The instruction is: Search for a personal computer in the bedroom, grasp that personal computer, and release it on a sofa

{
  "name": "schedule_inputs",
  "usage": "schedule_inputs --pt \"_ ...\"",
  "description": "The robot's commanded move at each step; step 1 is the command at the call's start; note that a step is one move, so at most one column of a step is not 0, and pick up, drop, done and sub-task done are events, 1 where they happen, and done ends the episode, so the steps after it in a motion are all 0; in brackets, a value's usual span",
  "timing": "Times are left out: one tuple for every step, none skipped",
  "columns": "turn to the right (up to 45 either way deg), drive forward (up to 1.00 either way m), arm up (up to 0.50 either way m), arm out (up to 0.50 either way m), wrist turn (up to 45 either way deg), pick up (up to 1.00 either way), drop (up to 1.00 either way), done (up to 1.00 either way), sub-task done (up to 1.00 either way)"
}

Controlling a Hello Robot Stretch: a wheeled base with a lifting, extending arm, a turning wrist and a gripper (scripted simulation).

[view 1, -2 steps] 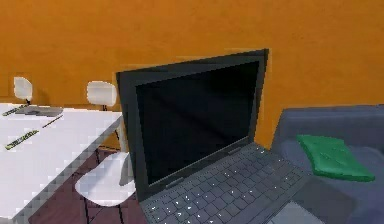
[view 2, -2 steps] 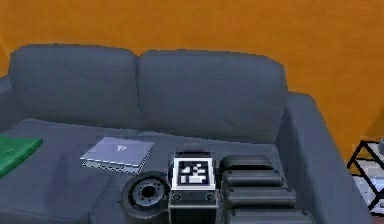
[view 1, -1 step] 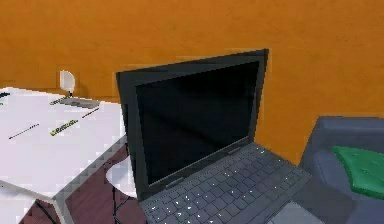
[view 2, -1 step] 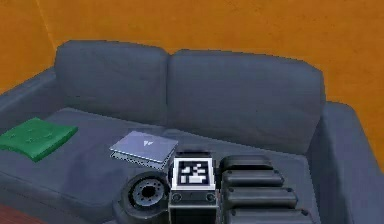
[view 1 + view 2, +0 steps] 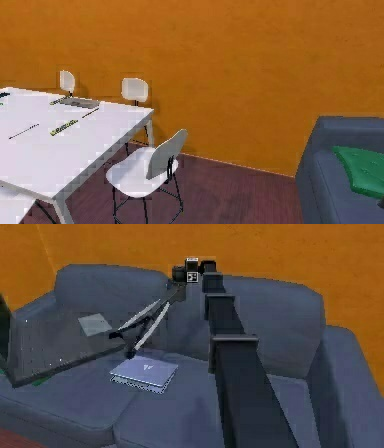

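In the arm side view the arm (image 5: pixel 235 354) ran as a dark square bar up from the bottom edge across a blue-grey sofa (image 5: pixel 280 314), ending at two small white squares (image 5: pixel 191 271) in front of the backrest. Left of them the end effector (image 5: pixel 122 341) sloped down toward the seat, its two thin fingers (image 5: pixel 140 319) angled to the view's lower left. A laptop (image 5: pixel 145 374), a closed, flat, pale grey-blue slab, lay on the seat cushion just below the fingertips. Because it rested on the sofa right at the end effector, I could not tell whether the end effector gripped it, touched it or held anything at all. At the view's left a large dark grey flat panel (image 5: pixel 45 344) with a green lower edge lay tilted on the seat, a lighter square patch (image 5: pixel 95 324) near its far corner. In the forward view a white table (image 5: pixel 100 135) stood in front of an orange wall (image 5: pixel 250 70), with a few thin small items (image 5: pixel 63 126) on it, one white chair (image 5: pixel 150 165) at its near corner and two more (image 5: pixel 134 90) on its far side. The sofa's end (image 5: pixel 335 170) showed at that view's right edge, with a green cushion (image 5: pixel 362 165) on it.
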Motion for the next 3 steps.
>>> schedule_inputs --pt "0.0 0.0 0.0 0.0 45.0 0.0 0.0 0.0 0.0" --pt "0.0 0.0 0.0 0.0 27.0 0.0 0.0 0.0 0.0" --pt "0.0 0.0 -0.24 0.0 0.0 0.0 0.0 0.0 0.0"
